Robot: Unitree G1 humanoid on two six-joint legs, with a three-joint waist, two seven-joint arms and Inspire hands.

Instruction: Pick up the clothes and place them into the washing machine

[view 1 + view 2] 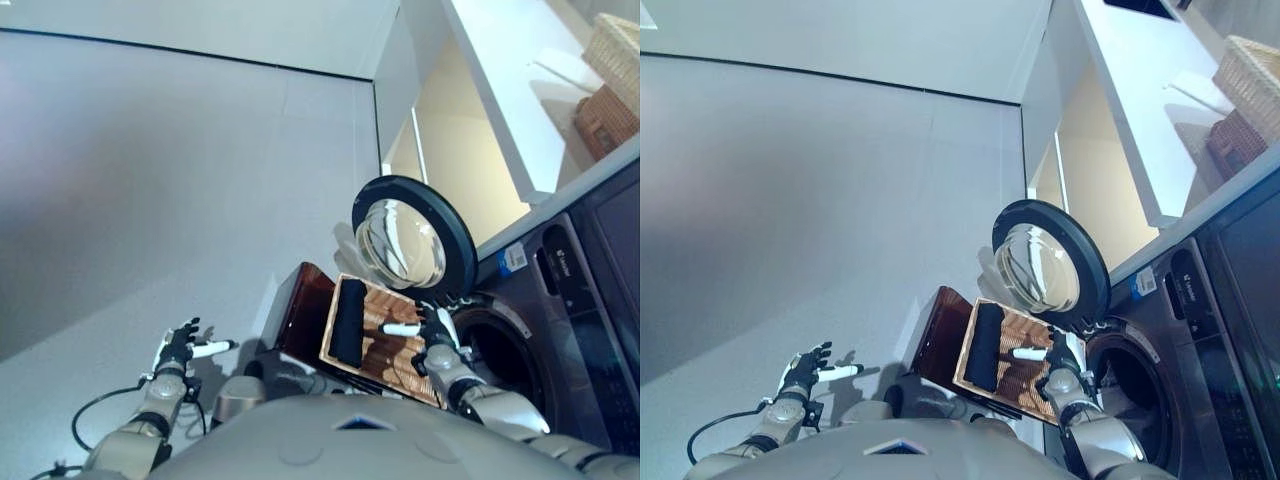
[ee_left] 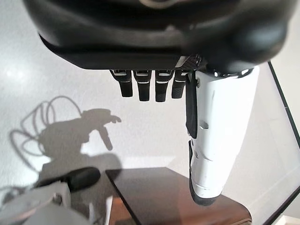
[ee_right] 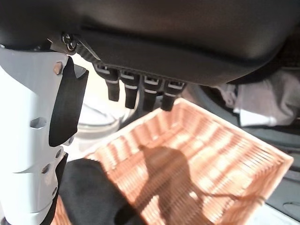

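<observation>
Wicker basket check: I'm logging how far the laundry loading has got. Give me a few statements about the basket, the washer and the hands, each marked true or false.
1. The round glass door of the dark front-loading washing machine stands open. True.
2. The rectangular woven wicker basket holds nothing. False: a black rolled garment lies at one end of it.
3. The right hand hovers over the basket with fingers uncurled, holding nothing. True.
4. The left hand grips the black garment. False: it is open over the grey floor, away from the basket.
5. Light-coloured cloth shows inside the drum opening. True, in the right wrist view.
</observation>
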